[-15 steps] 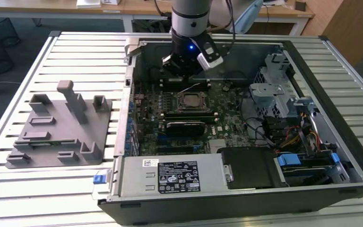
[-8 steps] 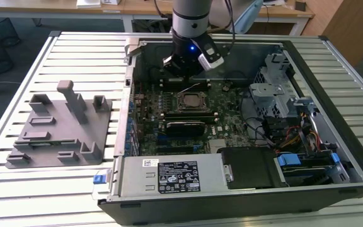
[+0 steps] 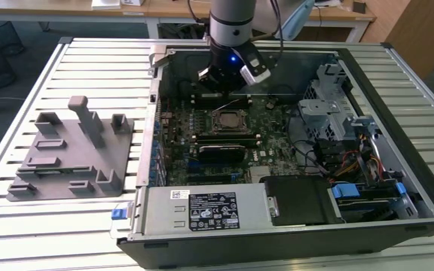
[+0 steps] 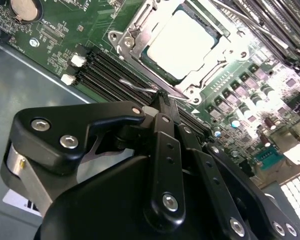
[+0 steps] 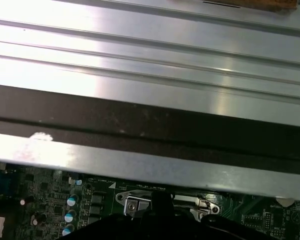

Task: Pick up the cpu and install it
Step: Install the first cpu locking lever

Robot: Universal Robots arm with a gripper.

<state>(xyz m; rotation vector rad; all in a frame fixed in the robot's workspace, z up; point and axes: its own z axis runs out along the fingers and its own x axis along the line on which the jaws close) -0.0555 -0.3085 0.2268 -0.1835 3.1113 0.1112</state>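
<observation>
Gripper (image 4: 162,100) fingers pressed together, nothing between them, tip touching the thin wire lever (image 4: 137,85) at the socket's edge. Cpu (image 4: 182,42) sits seated in the socket frame (image 4: 134,35) just beyond. Open computer case (image 3: 398,186) lies on a slatted metal table (image 3: 89,62), grey fixture tray (image 3: 70,152) beside it.

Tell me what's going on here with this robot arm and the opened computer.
A single robot arm hangs over an open computer case on a slatted metal table. Its gripper sits low above the motherboard, beside the socket. The cpu already lies in that socket, silvery top up. The gripper's fingers are together and hold nothing. A grey fixture tray sits on the exterior view's left.
</observation>
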